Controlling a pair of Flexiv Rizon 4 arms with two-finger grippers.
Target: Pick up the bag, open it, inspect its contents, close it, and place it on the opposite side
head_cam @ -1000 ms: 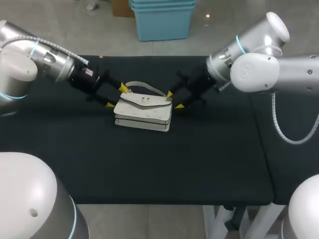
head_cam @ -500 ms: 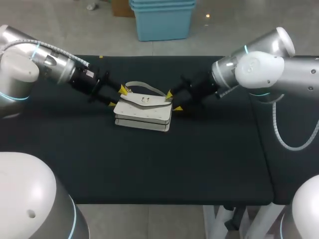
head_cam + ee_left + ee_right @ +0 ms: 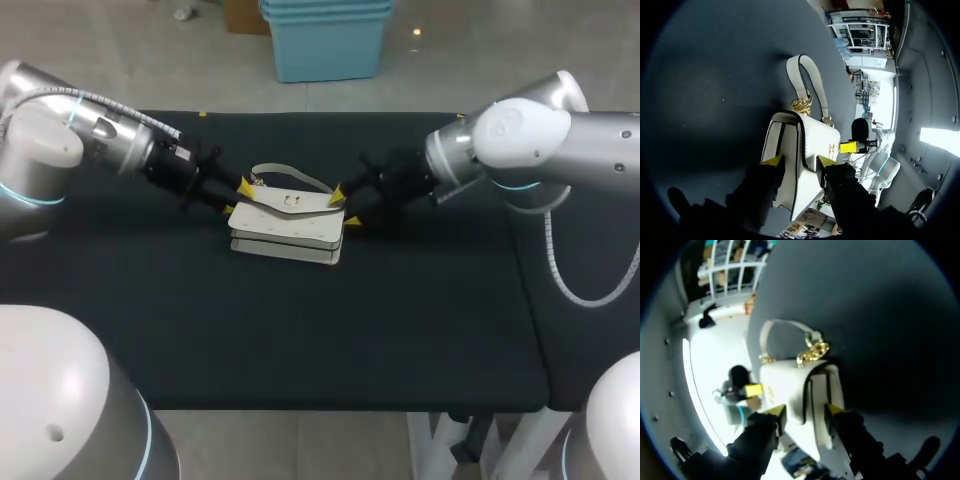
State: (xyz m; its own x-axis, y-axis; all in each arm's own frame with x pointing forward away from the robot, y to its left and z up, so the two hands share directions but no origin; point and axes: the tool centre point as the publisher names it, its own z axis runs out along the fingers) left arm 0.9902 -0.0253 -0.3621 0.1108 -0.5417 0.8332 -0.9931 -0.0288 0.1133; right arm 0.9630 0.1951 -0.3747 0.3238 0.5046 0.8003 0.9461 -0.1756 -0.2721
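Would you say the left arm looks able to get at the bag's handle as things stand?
Probably yes: the left tool is at one end of the bag, and the handle lies on the table beside the bag with nothing over it. The right tool is at the other end.

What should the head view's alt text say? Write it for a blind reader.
A small white leather handbag with a gold clasp lies on the black table, the left gripper at its left end and the right gripper at its right end.
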